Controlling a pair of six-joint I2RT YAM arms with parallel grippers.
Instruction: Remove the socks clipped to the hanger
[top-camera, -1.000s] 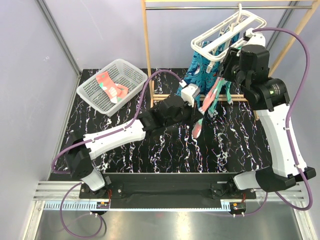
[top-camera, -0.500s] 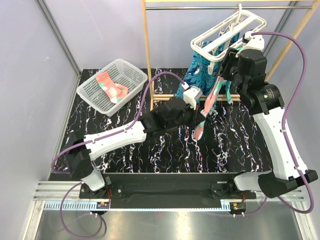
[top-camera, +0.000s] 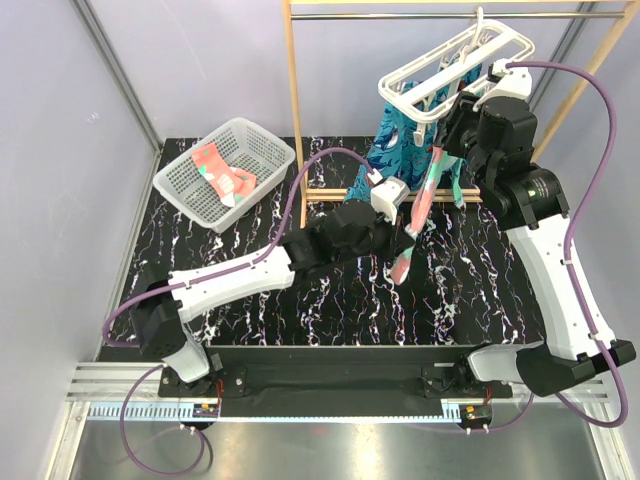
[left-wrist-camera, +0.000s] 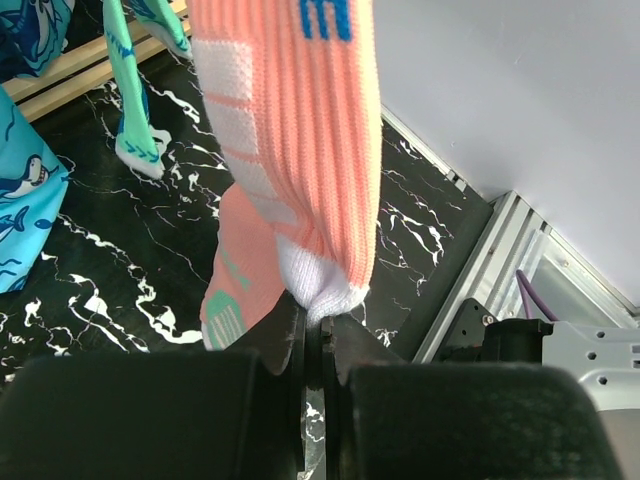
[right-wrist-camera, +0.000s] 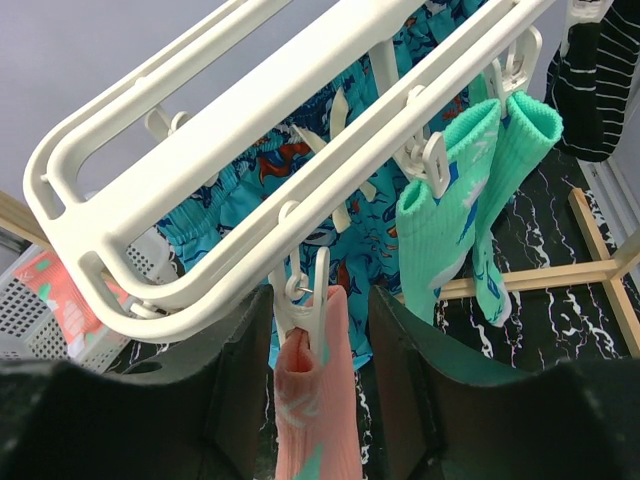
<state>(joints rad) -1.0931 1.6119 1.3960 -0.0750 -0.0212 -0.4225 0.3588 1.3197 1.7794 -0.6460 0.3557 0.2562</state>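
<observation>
The left gripper (left-wrist-camera: 313, 330) is pinching the lower end of the coral-pink sock (left-wrist-camera: 290, 150), which is hanging from a clip (right-wrist-camera: 303, 300) on the white hanger (right-wrist-camera: 250, 130). The right gripper (right-wrist-camera: 320, 335) is straddling that clip with jaws spread, possibly brushing it. Teal socks (right-wrist-camera: 470, 200) are dangling alongside.

Socks (top-camera: 427, 185) under hanger (right-wrist-camera: 230, 125); basket (top-camera: 185, 178) far left
</observation>
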